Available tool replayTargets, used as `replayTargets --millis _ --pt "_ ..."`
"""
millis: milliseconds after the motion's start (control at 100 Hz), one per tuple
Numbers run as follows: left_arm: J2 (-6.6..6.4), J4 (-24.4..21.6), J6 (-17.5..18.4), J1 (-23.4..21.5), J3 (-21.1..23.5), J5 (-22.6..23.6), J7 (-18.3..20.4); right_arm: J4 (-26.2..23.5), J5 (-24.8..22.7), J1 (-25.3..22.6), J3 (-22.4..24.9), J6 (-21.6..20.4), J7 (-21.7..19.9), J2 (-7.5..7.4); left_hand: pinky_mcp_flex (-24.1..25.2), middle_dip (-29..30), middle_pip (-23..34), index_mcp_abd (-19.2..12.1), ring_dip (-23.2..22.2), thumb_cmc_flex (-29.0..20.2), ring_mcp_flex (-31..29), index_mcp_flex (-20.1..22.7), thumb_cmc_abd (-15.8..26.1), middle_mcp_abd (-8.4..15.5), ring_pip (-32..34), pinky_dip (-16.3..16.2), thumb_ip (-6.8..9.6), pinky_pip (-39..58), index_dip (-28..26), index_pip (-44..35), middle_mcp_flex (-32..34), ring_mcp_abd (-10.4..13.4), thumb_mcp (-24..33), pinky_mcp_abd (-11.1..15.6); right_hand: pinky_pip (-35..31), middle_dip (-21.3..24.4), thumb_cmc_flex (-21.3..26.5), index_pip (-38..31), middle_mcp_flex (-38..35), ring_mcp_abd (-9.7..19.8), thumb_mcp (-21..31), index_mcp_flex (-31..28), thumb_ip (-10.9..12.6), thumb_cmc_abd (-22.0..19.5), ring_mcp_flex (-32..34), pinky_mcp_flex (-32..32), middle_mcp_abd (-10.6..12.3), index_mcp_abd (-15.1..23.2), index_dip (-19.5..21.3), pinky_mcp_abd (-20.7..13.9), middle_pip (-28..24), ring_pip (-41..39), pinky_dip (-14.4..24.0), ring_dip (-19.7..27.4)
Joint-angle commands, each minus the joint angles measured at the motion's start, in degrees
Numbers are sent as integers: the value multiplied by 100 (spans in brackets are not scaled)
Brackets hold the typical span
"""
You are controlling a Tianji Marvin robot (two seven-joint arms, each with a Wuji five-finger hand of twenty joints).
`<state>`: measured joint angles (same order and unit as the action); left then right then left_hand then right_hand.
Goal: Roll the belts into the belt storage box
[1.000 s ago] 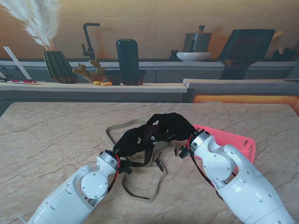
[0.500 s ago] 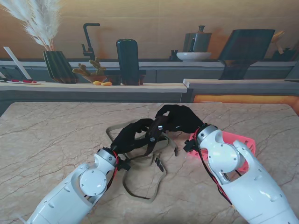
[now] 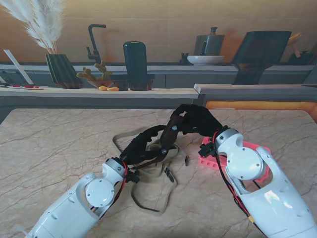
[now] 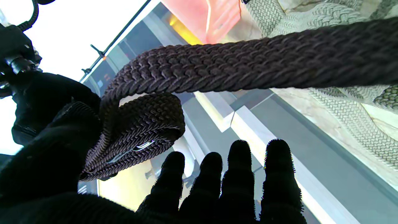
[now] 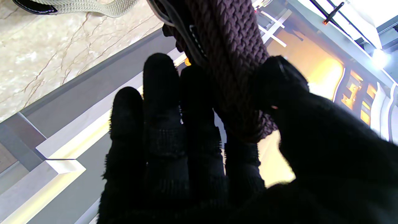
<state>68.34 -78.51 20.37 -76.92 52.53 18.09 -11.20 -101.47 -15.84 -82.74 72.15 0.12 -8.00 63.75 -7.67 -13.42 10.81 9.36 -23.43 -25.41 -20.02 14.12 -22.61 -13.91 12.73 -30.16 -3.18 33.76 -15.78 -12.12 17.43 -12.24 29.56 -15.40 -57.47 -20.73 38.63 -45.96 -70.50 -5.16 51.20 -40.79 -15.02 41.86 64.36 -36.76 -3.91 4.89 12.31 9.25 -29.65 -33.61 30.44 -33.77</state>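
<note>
A dark brown braided belt [image 3: 166, 139] hangs lifted between my two black-gloved hands. My right hand [image 3: 195, 121] is shut on its folded end, which is pinched between thumb and fingers [image 5: 161, 93] in the right wrist view. My left hand [image 3: 141, 146] meets it there: the thumb [image 4: 46, 140] presses the fold of the dark belt [image 4: 248, 68] while the other fingers [image 4: 236, 180] stay straight. A beige braided belt [image 3: 153, 201] lies loose on the table under both hands. The pink belt storage box [image 3: 210, 158] sits at the right, mostly hidden by my right arm.
The marble table [image 3: 59, 144] spreads wide to the left. Its far edge meets a counter with a dark vase [image 3: 135, 64], a plant pot [image 3: 62, 69] and a bowl [image 3: 204, 59]. The beige belt's buckle end [image 3: 168, 173] lies between my forearms.
Both hands have risen and moved farther from me and to the right with the dark belt. My right forearm now covers more of the pink box.
</note>
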Motion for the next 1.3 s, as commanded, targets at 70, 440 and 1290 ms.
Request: replayTargets --millis 70,440,1290 --pt "115 -21 -85 6 -74 -207 6 -33 43 -9 -44 -74 -48 -2 64 258 -75 99 141 188 264 -289 -338 -151 -111 85 -48 -218 285 308 -374 -58 95 -65 -193 55 502 -1368 -157 12 486 -890 146 -640 218 33 -8 658 606 68 -46 -25 -68 40" --pt "188 73 6 116 -253 -702 157 -26 293 67 -177 -113 -167 -5 -22 26 191 -292 207 -53 -9 -423 -554 388 -107 43 -43 -357 -225 -466 127 340 640 103 -181 39 517 -1353 -138 21 455 -886 149 -662 219 60 -13 663 631 77 -65 -45 -87 31" --pt "216 -233 -143 -129 -135 -1455 347 24 441 -70 -122 -135 -164 1 -1567 -2634 3766 -954 -1492 -4354 -3675 1765 1631 1298 4003 -127 -82 3303 -2353 -4585 4500 204 -3050 357 366 -56 -1221 823 2172 14 22 1232 853 -505 -1263 882 -186 63 1665 117 -202 219 87 -9"
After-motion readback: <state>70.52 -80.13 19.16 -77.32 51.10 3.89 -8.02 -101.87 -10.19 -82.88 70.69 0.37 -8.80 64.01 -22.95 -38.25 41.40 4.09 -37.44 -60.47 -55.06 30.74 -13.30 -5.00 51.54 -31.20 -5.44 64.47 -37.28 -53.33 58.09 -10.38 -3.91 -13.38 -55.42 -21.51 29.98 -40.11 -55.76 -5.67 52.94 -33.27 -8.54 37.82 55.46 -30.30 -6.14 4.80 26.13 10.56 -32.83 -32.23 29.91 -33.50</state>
